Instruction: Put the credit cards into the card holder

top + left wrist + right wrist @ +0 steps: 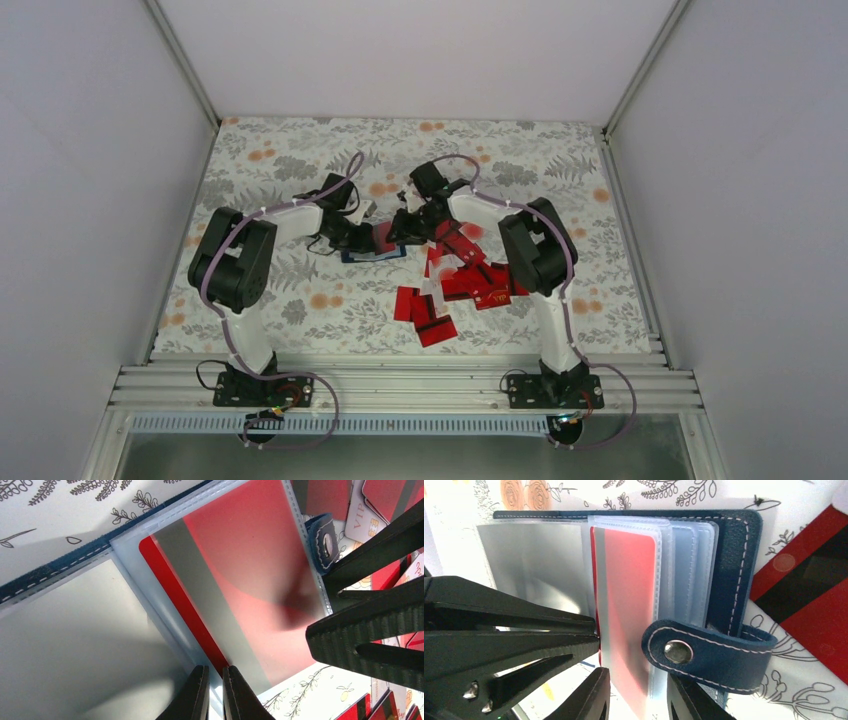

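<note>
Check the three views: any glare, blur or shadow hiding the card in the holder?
Top external: even light, sharp, but the card holder is small and partly covered. Left wrist: sleeve sheen dulls the red card; a soft shadow crosses it. Right wrist: card clear, frame's left edge washed out.

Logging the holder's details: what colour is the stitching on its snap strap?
White, on the navy snap strap, clearest in the right wrist view.
</note>
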Controlling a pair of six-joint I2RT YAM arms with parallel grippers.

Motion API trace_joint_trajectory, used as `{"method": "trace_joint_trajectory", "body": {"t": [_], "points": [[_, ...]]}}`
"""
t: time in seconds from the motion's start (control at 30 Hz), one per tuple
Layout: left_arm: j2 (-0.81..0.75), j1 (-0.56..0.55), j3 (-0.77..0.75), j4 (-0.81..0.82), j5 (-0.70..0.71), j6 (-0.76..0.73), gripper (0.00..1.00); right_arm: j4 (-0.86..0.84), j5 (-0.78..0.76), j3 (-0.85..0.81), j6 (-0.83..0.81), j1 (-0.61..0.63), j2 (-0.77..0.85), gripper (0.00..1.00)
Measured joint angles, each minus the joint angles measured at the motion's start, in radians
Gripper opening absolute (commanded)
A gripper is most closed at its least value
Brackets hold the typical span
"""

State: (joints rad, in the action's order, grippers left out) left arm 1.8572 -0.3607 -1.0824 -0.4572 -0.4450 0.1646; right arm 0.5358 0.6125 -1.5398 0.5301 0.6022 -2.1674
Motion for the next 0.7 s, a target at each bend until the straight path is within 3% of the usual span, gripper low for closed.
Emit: {"method": "trace_joint_trajectory", "body": {"t": [0.7], "points": [[0.005, 0.000, 0.000, 0.008, -0.008, 0.000, 0.09, 0.098, -0.126, -0.082, -0.061, 0.058, 0.000, 0.25]]}}
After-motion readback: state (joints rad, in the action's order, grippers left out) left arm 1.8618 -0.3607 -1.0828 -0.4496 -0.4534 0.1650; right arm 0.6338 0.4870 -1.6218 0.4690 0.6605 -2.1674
